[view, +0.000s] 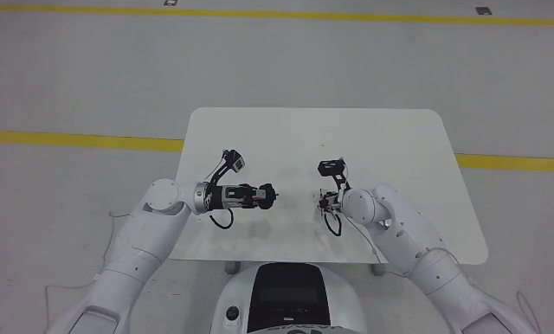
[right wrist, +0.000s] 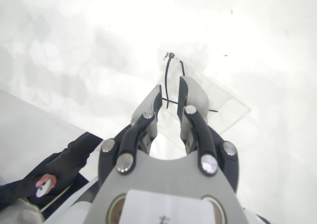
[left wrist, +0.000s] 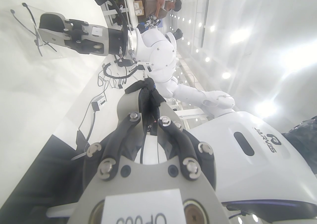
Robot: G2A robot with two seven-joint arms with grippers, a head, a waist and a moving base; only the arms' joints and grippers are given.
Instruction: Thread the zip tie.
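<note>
Several black zip ties lie on a clear plastic tray [right wrist: 230, 111] on the white table [view: 389, 144]. One zip tie [right wrist: 167, 71] runs out past the fingertips, and a second one crosses between the fingers. My right gripper [right wrist: 171, 83] is open and stands low over the tray, straddling these ties; it appears as the right gripper [left wrist: 40, 28] over the tray [left wrist: 17, 46], and again [view: 323, 200] near the table's middle. A short way to its left, my left gripper [view: 272, 195] faces it. The left gripper [left wrist: 148, 93] is shut on a chunky black object.
The table's front edge runs well behind both grippers. Black cables and a small box [left wrist: 99, 102] lie on the floor beyond the table's edge. The far half of the table is bare white surface.
</note>
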